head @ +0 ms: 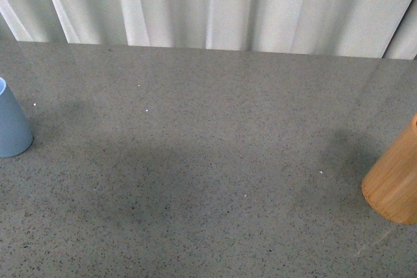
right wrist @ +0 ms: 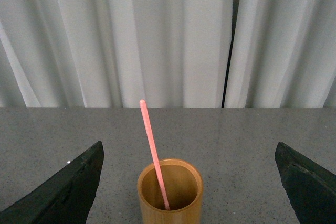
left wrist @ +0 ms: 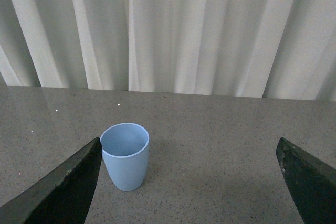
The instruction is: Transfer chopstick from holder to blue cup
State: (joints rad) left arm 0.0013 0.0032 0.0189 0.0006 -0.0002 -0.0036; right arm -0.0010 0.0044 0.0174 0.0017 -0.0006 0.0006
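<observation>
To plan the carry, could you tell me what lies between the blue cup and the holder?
In the front view, only bare grey table lies between the cup and the holder.

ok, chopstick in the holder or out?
In. The chopstick leans inside the holder, its lower end down in the opening, top sticking out above the rim.

The table (head: 208,161) stretches away to a curtain (head: 208,4) that hangs behind its far edge. The cup (head: 12,128) stands upright on the table at the left edge of the scene, partly cut off in the front view. The holder (head: 394,183) stands on the table at the right edge, somewhat nearer than the cup and well apart from it. The chopstick (right wrist: 152,150) stands inside the holder, leaning, with its upper part rising above the rim.
</observation>
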